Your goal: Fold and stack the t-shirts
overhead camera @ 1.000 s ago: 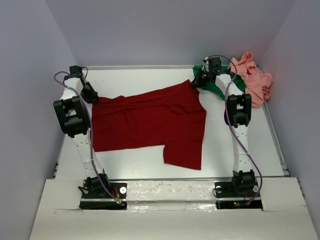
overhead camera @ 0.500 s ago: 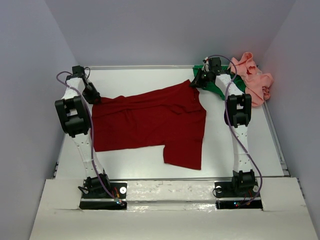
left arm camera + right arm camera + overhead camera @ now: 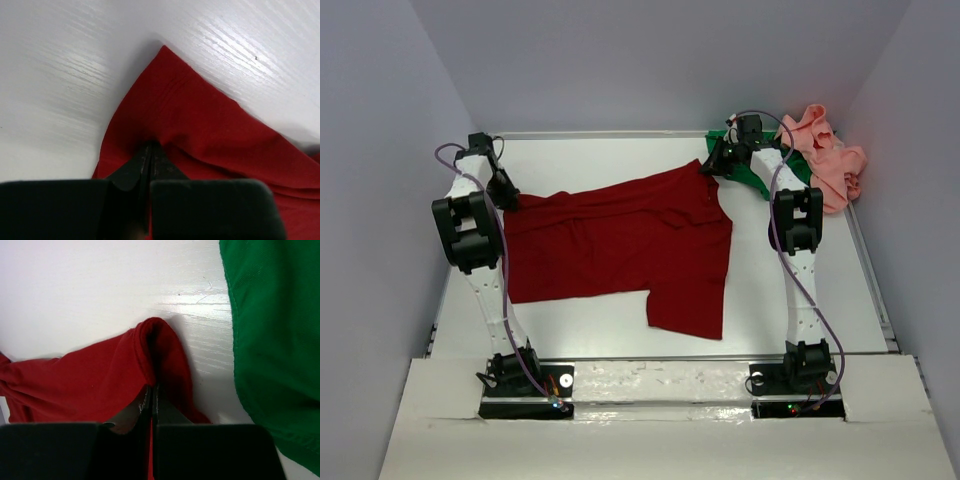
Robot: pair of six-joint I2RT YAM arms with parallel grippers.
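The dark red t-shirt (image 3: 620, 250) lies spread across the middle of the table. My left gripper (image 3: 508, 196) is shut on its far left corner (image 3: 165, 100), cloth pinched between the jaws. At the far right corner, my right gripper (image 3: 712, 165) is shut on a raised fold of the dark red t-shirt (image 3: 150, 345). The bright green t-shirt (image 3: 760, 178) lies at the back right, partly hidden behind the right arm, and fills the right side of the right wrist view (image 3: 275, 340). The salmon pink t-shirt (image 3: 830, 160) is bunched in the back right corner.
The white table (image 3: 610, 330) has a raised rim at the back and the sides. Grey walls stand close on the left, the back and the right. Both arm bases sit at the near edge.
The left gripper has closed on the red shirt's far left corner and shifted slightly to the right. The right arm and the shirts have not moved.
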